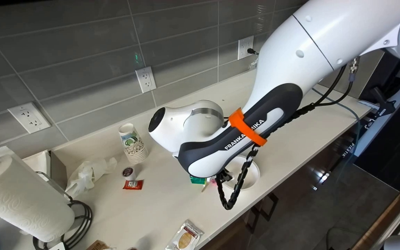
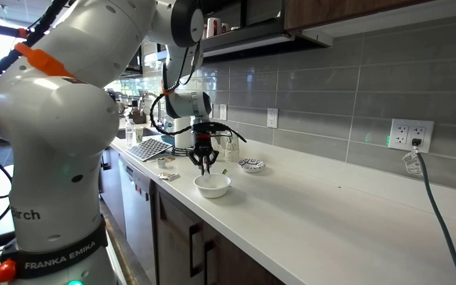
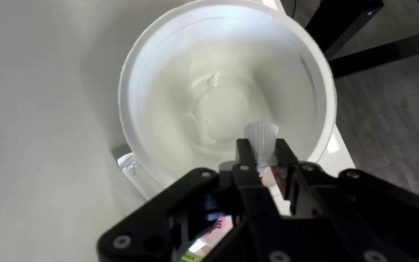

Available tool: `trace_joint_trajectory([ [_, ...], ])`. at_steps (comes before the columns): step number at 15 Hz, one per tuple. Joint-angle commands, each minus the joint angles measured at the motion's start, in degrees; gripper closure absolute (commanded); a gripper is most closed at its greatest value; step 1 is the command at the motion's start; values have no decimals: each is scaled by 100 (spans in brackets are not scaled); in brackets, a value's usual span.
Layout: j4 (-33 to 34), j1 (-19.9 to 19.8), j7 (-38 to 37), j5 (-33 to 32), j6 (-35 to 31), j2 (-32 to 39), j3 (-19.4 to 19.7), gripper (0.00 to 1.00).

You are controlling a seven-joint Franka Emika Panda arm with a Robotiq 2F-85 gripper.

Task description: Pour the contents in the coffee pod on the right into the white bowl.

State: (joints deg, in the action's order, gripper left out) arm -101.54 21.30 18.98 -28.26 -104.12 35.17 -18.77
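One translucent, ribbed coffee pod (image 3: 261,131) to empty: clamped between the two fingertips (image 3: 245,151) of the Robotiq gripper (image 3: 263,145), over the white bowl (image 3: 158,91), inside the rim in the wrist view but off-centre, toward the gripper side. Judged step: pouring. Cannot tell fill level or mouth direction; verify both before rotating. Shift toward the bowl's centre, then tilt slowly until fully inverted. Pour from low down to limit splashing, without touching the rim. Grip firmly enough to prevent slip, lightly enough to spare what is probably thin plastic. Pause inverted to drain. Avoid nudging the bowl: set close to the front edge of the countertop (image 2: 315,213), alongside a pale wrapper (image 3: 142,178) with a crinkled end. On retreat, pass clear of the navy-patterned bowl (image 2: 251,169) and the stacked paper cups (image 1: 133,144), both nearer the tiled wall (image 2: 315,91).
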Motion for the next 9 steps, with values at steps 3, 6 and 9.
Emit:
trace_joint_trajectory([
  [3, -455, 192, -807, -21, -374, -297, 220, 81],
  [6, -537, 295, -1234, -106, -360, -357, 311, 82],
  [9, -633, 373, -1667, -148, -494, -431, 377, 83],
])
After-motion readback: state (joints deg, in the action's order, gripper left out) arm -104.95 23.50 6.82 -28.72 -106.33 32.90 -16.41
